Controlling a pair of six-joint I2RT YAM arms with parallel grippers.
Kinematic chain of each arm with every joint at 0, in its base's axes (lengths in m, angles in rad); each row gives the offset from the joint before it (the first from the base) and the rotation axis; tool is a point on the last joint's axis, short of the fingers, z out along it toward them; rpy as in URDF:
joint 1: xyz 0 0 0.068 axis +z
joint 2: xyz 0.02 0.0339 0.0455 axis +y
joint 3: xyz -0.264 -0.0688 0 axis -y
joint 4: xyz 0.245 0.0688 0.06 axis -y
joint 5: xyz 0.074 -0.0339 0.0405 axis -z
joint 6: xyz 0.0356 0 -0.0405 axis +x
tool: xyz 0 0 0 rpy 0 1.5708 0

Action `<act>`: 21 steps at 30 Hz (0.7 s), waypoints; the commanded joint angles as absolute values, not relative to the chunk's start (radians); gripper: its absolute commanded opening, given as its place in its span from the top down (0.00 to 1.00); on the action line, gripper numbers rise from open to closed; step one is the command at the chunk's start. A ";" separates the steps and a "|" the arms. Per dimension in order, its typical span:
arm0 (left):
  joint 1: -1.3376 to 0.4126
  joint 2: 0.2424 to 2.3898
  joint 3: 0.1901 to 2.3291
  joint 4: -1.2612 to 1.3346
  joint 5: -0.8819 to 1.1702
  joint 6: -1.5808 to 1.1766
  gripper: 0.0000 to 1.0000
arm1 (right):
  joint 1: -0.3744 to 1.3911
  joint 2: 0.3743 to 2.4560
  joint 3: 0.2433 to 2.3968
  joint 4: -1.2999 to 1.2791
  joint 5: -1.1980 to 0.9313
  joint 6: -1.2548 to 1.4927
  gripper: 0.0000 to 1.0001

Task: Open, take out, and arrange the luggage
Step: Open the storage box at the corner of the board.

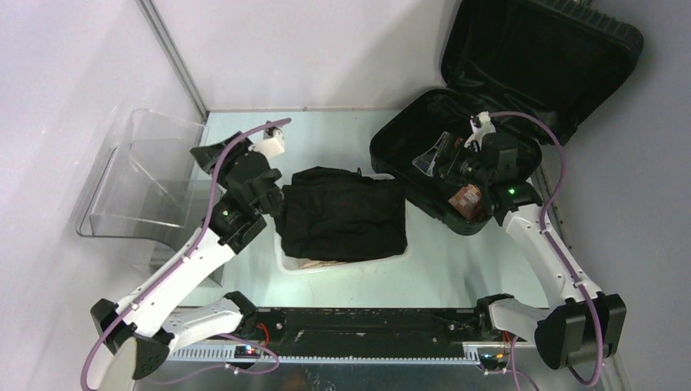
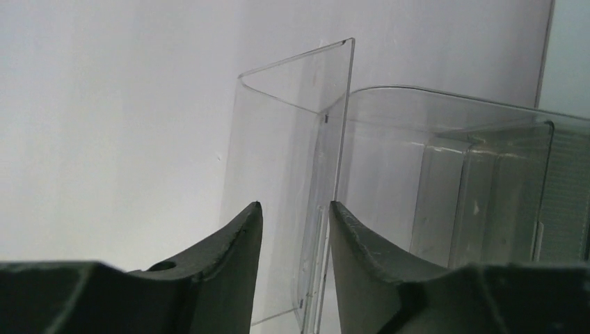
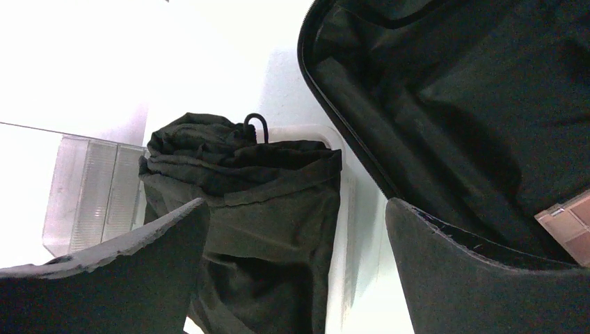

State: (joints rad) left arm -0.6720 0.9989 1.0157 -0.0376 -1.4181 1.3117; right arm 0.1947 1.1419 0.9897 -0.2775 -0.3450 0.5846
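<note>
Black and ribbed, the luggage [image 1: 530,65] [image 3: 473,104] lies open at the far right of the pale worktop [image 1: 342,130]. Its lid stands up against the wall and its base lies flat on the worktop. Inside the base, near the front rim, there is a brownish palette [image 1: 468,198] [image 3: 567,223]. Other small things beside it are too unclear to name.

The right tool [image 3: 296,202] is over the base of the luggage. Its fingers are spread wide apart and there is nothing between them.

In the middle of the worktop, just left of the luggage, a black garment [image 1: 346,213] [image 3: 257,209] is heaped on a white basket [image 1: 287,262] and covers nearly all of it.

The left arm is at the left edge of the garment. The left tool [image 2: 292,205] has only a narrow gap between the fingers, and the gap holds nothing. In the left wrist view it points at a clear stand [image 1: 138,175] [image 2: 417,174], which is at the far left by the wall, apart from the basket.
</note>
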 commanded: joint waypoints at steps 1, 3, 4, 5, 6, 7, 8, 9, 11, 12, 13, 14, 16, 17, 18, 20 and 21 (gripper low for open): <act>-0.619 1.003 1.093 0.210 -1.396 1.517 0.49 | 0.202 1.148 0.999 -0.220 -0.352 0.606 0.00; -0.587 1.012 1.105 0.297 -1.357 1.591 0.46 | 0.203 1.155 1.015 -0.240 -0.337 0.599 0.00; -0.576 1.016 1.113 0.321 -1.352 1.610 0.45 | 0.203 1.161 1.026 -0.256 -0.328 0.592 0.01; -0.554 1.021 1.136 0.351 -1.337 1.630 0.43 | 0.203 1.162 1.034 -0.263 -0.323 0.589 0.00; -0.545 1.023 1.147 0.361 -1.329 1.634 0.42 | 0.204 1.166 1.036 -0.271 -0.318 0.588 0.00; -0.525 1.025 1.166 0.380 -1.308 1.642 0.40 | 0.204 1.167 1.038 -0.272 -0.318 0.588 0.00; -0.514 1.026 1.173 0.393 -1.295 1.647 0.39 | 0.205 1.172 1.038 -0.273 -0.318 0.589 0.00; -0.493 1.029 1.184 0.415 -1.270 1.654 0.37 | 0.207 1.173 1.038 -0.273 -0.319 0.591 0.00; -0.455 1.039 1.205 0.432 -1.245 1.659 0.33 | 0.213 1.177 1.044 -0.279 -0.320 0.591 0.00; -0.443 1.044 1.215 0.442 -1.237 1.659 0.32 | 0.215 1.178 1.046 -0.288 -0.317 0.589 0.00; -0.422 1.050 1.232 0.446 -1.224 1.659 0.29 | 0.218 1.177 1.049 -0.291 -0.313 0.586 0.00; -0.413 1.052 1.241 0.450 -1.216 1.658 0.28 | 0.220 1.177 1.050 -0.297 -0.308 0.585 0.00; -0.388 1.057 1.265 0.446 -1.189 1.648 0.27 | 0.222 1.175 1.052 -0.301 -0.301 0.585 0.00; -0.372 1.059 1.280 0.444 -1.174 1.646 0.26 | 0.225 1.175 1.053 -0.302 -0.299 0.588 0.01; -0.363 1.063 1.288 0.441 -1.168 1.641 0.25 | 0.226 1.175 1.053 -0.301 -0.297 0.589 0.01; -0.334 1.066 1.306 0.433 -1.140 1.629 0.24 | 0.235 1.175 1.056 -0.302 -0.293 0.595 0.01; -0.308 1.066 1.315 0.430 -1.132 1.621 0.24 | 0.239 1.173 1.059 -0.305 -0.292 0.597 0.01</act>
